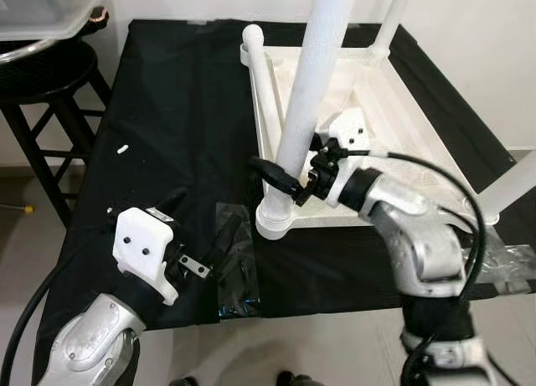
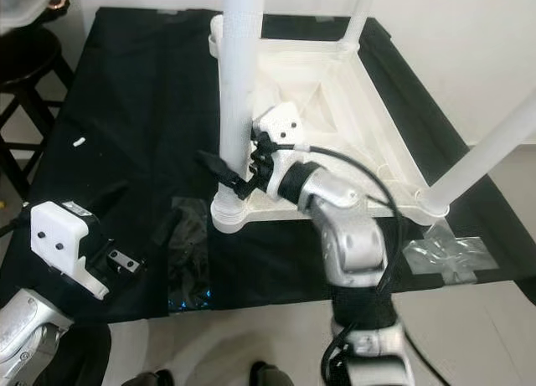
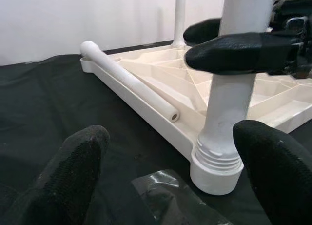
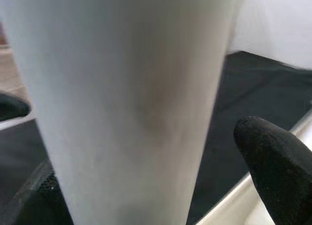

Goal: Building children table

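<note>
A white children's table (image 1: 394, 76) lies upside down on a black-covered work table. A white leg (image 1: 314, 76) stands upright in its near-left corner socket, with screw threads showing at the base (image 3: 217, 159). My right gripper (image 1: 280, 175) is open around this leg low down, one black finger (image 3: 243, 51) across its front and the other behind it. A loose leg (image 1: 264, 84) lies along the tabletop's left rim. My left gripper (image 3: 170, 166) hovers open over the black cloth, a little to the left of that corner, with nothing between its fingers.
Two more legs (image 1: 389, 18) (image 1: 515, 185) stand in the far-right and near-right corners. A clear plastic bag (image 1: 234, 269) lies on the cloth by the near edge, and another (image 1: 511, 265) at the right. A small white piece (image 1: 122, 149) lies at the left. A dark stool (image 1: 46, 76) holds a plastic bin (image 1: 42, 13).
</note>
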`<state>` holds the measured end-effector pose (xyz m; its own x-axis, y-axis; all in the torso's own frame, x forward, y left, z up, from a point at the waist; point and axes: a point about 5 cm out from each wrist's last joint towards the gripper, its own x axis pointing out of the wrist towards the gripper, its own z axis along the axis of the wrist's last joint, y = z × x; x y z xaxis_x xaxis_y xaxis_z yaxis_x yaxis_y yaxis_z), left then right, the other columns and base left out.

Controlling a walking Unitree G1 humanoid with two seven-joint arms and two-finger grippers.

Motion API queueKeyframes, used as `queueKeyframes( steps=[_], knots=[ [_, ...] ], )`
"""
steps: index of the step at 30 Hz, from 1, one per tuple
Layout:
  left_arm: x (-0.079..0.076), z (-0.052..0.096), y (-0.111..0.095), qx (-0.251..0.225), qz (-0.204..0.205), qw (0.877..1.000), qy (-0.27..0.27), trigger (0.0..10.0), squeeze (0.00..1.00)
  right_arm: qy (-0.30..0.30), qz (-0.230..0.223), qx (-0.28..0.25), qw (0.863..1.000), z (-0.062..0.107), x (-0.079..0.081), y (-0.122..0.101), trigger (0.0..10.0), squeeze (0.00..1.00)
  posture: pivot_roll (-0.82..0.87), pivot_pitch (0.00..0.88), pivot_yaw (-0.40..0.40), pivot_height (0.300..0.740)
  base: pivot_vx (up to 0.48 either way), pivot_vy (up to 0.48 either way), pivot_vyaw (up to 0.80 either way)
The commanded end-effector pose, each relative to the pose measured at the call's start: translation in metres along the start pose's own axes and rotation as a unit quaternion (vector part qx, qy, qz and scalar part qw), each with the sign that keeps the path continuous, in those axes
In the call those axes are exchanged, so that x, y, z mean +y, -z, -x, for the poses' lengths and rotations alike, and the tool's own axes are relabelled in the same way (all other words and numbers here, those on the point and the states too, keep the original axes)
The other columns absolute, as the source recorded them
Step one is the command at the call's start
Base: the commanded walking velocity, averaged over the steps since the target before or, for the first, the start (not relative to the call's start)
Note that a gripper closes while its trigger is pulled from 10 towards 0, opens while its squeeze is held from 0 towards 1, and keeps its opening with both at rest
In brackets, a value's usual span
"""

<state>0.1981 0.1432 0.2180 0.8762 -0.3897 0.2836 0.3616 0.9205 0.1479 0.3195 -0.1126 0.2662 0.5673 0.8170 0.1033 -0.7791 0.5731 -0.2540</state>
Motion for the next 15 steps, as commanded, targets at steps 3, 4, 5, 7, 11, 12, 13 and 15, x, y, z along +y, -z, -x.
queueKeyframes(
  steps=[3, 4, 5, 7, 11, 12, 13, 15],
  knots=[
    [-0.003, 0.004, 0.0, 0.003, 0.001, 1.0, -0.001, 10.0, 0.0, -0.086, 0.022, -0.043, 0.995, -0.004, -0.009, -0.021, 10.0, 0.0, 0.02, 0.244, -0.103, 0.74, 0.0, 0.0, 0.0],
    [-0.003, 0.004, 0.0, 0.003, 0.001, 1.0, -0.001, 10.0, 0.0, -0.086, 0.022, -0.043, 0.995, -0.004, -0.009, -0.021, 10.0, 0.0, 0.02, 0.244, -0.103, 0.74, 0.0, 0.0, 0.0],
    [-0.003, 0.006, -0.001, 0.005, 0.0, 1.0, -0.002, 10.0, 0.0, -0.168, 0.015, -0.056, 0.984, -0.007, -0.014, -0.032, 10.0, 0.0, 0.03, 0.249, -0.099, 0.74, 0.0, 0.0, 0.0],
    [-0.003, 0.007, -0.001, 0.006, 0.0, 1.0, -0.003, 10.0, 0.0, -0.201, 0.009, -0.05, 0.978, -0.007, -0.017, -0.032, 10.0, 0.0, 0.04, 0.252, -0.097, 0.74, 0.0, 0.0, 0.0],
    [-0.003, 0.009, -0.002, 0.008, 0.0, 1.0, -0.003, 10.0, 0.0, -0.241, 0.003, -0.035, 0.97, -0.006, -0.023, -0.029, 10.0, 0.0, 0.04, 0.254, -0.095, 0.74, 0.0, 0.0, 0.0],
    [-0.003, 0.009, -0.002, 0.009, 0.0, 1.0, -0.003, 10.0, 0.0, -0.254, -0.002, -0.027, 0.967, -0.005, -0.025, -0.026, 10.0, 0.0, 0.04, 0.257, -0.096, 0.74, 0.0, 0.0, 0.0],
    [-0.003, 0.01, -0.002, 0.01, -0.001, 1.0, -0.003, 10.0, 0.0, -0.267, -0.006, -0.021, 0.963, -0.005, -0.029, -0.024, 10.0, 0.0, 0.05, 0.259, -0.096, 0.74, 0.0, 0.0, 0.0],
    [-0.003, 0.011, -0.002, 0.011, -0.001, 1.0, -0.004, 10.0, 0.0, -0.281, -0.014, -0.019, 0.959, -0.006, -0.033, -0.022, 0.0, 0.0, 0.05, 0.262, -0.095, 0.74, 0.0, 0.0, 0.0]
  ],
)
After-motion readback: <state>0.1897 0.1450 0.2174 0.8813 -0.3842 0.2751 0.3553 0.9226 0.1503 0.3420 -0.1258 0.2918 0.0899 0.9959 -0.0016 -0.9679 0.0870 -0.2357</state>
